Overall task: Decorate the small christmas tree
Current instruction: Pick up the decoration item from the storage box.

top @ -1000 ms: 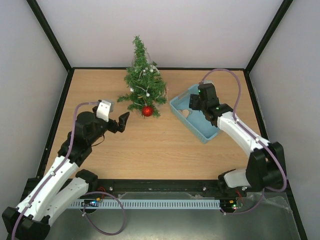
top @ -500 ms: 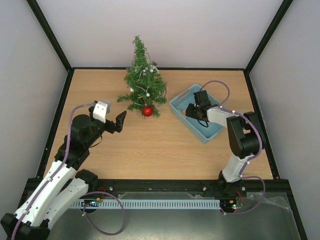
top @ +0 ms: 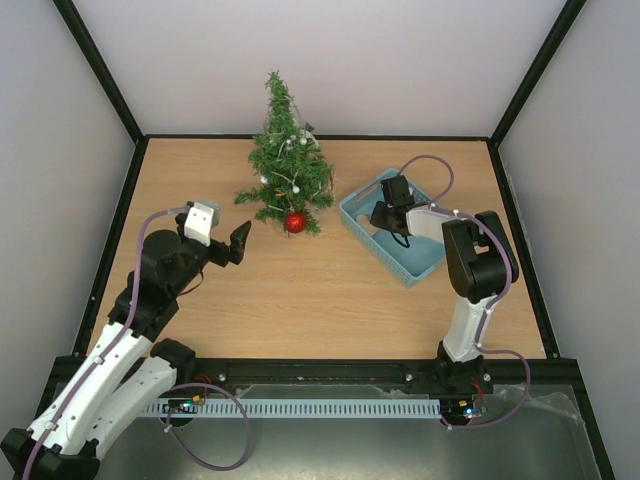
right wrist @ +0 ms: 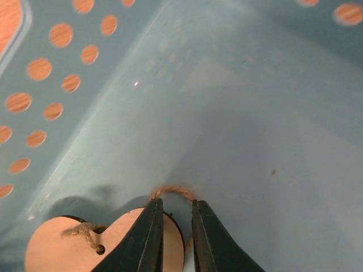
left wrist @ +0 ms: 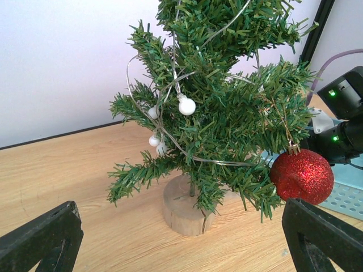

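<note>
Standing mid-back on the table [top: 330, 300], the small christmas tree [top: 285, 160] looks light, tippy, springy-branched: steady it at the wooden base [left wrist: 184, 212]; left tool [top: 240, 243] spread, right tool [right wrist: 173, 226] slightly open over the twine loop [right wrist: 170, 191] of a heart ornament [right wrist: 85, 246]

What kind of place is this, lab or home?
Probably a lab test cell: a wooden table enclosed by plain white walls and black frame posts, holding the small christmas tree and a blue basket.
</note>
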{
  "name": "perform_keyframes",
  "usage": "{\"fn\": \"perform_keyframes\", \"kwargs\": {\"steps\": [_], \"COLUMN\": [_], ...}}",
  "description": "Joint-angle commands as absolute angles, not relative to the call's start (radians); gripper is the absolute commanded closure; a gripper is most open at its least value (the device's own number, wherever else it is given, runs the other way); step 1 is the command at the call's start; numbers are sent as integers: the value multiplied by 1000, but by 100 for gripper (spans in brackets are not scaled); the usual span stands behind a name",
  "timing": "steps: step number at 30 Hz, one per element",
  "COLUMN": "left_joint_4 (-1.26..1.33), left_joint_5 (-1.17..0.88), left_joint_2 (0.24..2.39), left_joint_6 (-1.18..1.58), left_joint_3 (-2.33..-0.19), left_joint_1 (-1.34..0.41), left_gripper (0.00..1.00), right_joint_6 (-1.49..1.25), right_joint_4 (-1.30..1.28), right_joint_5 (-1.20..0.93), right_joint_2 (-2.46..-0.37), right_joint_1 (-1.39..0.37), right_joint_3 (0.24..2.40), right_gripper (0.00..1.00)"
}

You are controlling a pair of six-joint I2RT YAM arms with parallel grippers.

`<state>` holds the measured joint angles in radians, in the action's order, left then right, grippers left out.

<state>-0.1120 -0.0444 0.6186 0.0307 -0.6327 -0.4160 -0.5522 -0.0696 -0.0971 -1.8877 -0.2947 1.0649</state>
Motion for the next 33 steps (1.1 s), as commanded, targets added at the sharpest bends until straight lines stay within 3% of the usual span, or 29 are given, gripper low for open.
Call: {"fn": "perform_keyframes", "kwargs": {"steps": [1, 14, 22, 33], "left_joint_4": [-91, -94, -76, -67], "left_joint_5": [-33, -29, -74, -79], "left_joint_2": [622, 621, 608, 589], "left_joint_6": [18, 15, 9, 2], "left_joint_3": [-622, -618, -616, -605], "left_joint_1": [-420, -422, -423, -423], "left_gripper": [3, 3, 3, 3], "right_joint_6": [-512, -468, -418, -418], "right_joint_4": [-161, -288, -292, -206], "right_joint_5": [55, 264, 98, 5], "right_joint_2": [-1915, -1833, -1759, -1893], "right_joint_1": [-292, -290, -292, -292], "right_joint_3": [1104, 1085, 1158, 1210], "right_gripper": [87, 85, 78, 76]}}
